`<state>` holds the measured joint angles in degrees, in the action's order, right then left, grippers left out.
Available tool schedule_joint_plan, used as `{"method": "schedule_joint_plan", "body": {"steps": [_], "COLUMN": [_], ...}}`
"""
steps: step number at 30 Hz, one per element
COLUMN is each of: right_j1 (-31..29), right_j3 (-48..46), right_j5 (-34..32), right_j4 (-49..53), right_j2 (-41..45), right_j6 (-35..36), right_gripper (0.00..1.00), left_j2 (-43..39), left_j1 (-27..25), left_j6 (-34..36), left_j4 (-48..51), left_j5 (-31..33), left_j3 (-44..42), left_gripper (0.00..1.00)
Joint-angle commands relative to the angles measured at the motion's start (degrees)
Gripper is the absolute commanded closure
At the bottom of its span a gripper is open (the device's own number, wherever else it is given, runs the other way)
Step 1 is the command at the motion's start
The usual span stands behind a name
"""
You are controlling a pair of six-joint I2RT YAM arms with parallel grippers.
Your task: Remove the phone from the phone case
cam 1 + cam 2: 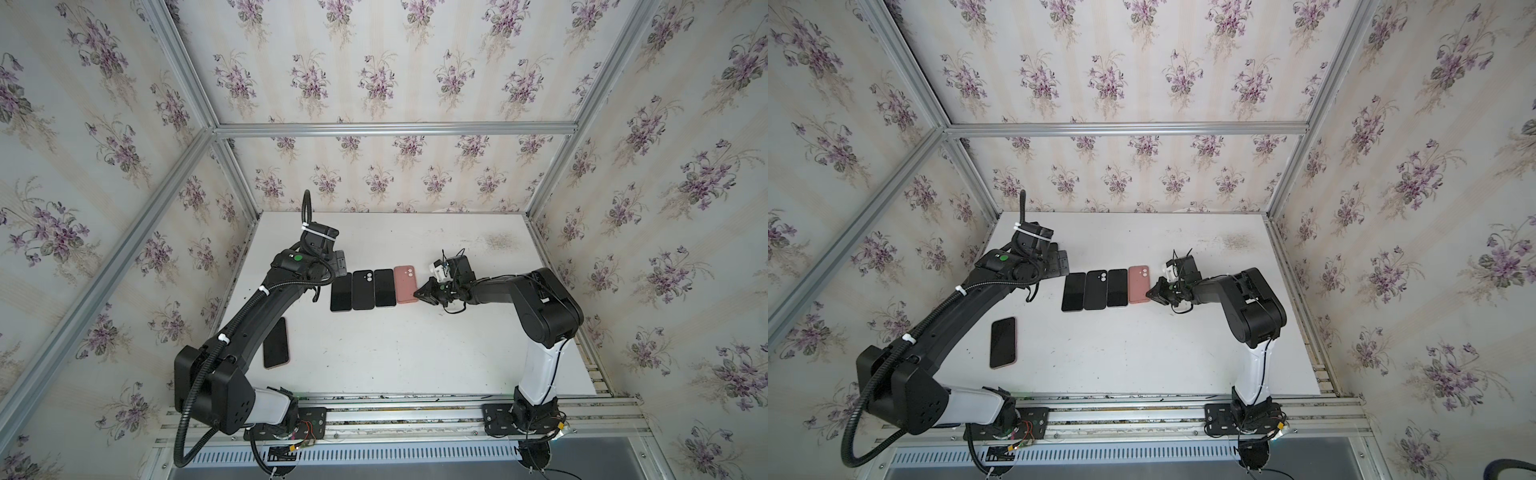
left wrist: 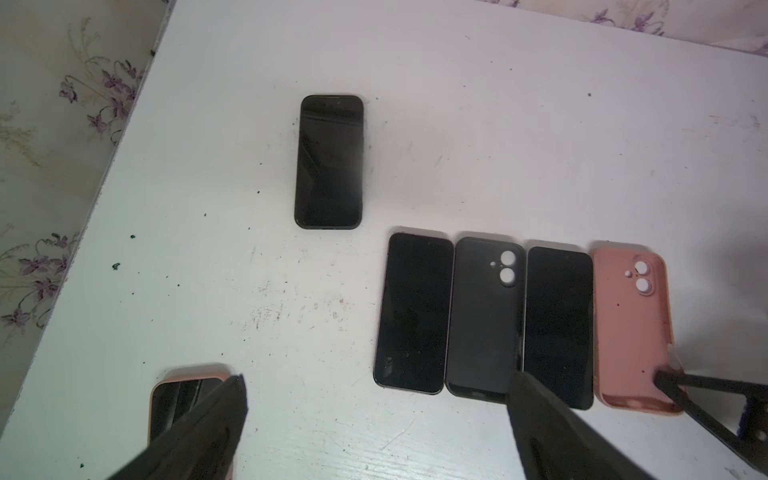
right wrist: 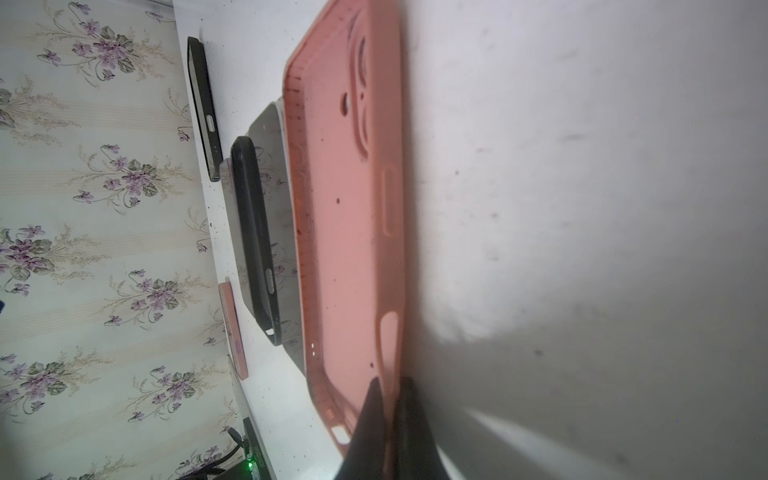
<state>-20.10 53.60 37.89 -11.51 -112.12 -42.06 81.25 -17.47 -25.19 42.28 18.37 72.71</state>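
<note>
Note the left gripper [image 2: 376,377]: its jaws are spread wide and hold nothing, and it hovers just far-left of the leftmost bare phone [image 1: 340,292]. Your right gripper [image 1: 418,294] is closed on the near right rim of the empty pink case [image 1: 406,284], which lies on the table [image 1: 415,353]. The cased phone [image 1: 275,343] lies screen up at near left, well apart from both grippers.

The right gripper [image 3: 390,388] has its two dark fingertips pinched together on the side wall of the empty pink soft-rubber phone case [image 3: 345,232], near one corner. The case lies on the scuffed white tabletop [image 3: 582,208]. A bare phone sits just beside it.
</note>
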Motion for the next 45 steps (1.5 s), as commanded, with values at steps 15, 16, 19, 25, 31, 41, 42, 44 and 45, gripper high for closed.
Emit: {"method": "schedule_joint_plan", "body": {"steps": [15,16,19,25,31,41,42,44,45], "right_j1": [-2.9,-2.9,-2.9,-2.9,-4.0,-6.5,-6.5,-6.6,-6.6], "right_j3": [-0.8,-0.8,-0.1,1.8,4.4,9.2,9.7,10.3,10.5], "right_j5": [-5.2,-6.1,-8.5,-11.6,-11.9,-12.0,-12.0,-11.9,-11.9], "right_j4": [10.1,11.7,17.7,25.8,26.7,21.2,21.0,20.1,19.8], "right_j2": [5.6,7.3,12.6,22.4,27.5,26.9,26.6,26.1,25.9], "right_j6": [0.3,1.5,5.8,11.8,12.9,11.0,11.0,10.5,10.3], "right_gripper": [0.48,0.37,0.24,0.20,0.13,0.08,0.08,0.08,0.08], "left_j2": [19.3,21.0,26.6,37.2,46.0,54.9,55.5,56.6,57.1], "left_j1": [11.0,11.3,12.3,14.2,16.5,17.2,17.2,17.3,17.4], "left_j6": [4.3,4.6,5.7,7.6,8.5,9.7,9.7,9.7,9.6], "left_j4": [5.2,5.8,7.0,9.7,12.3,14.5,14.7,15.1,15.3], "left_j5": [1.0,1.4,0.8,-2.5,-7.8,-13.3,-13.8,-14.2,-14.4], "left_j3": [13.5,15.2,20.2,30.4,39.1,48.3,48.8,50.3,50.9], "left_gripper": [0.00,0.00,0.00,0.00,0.00,0.00,0.00,0.00,0.00]}}
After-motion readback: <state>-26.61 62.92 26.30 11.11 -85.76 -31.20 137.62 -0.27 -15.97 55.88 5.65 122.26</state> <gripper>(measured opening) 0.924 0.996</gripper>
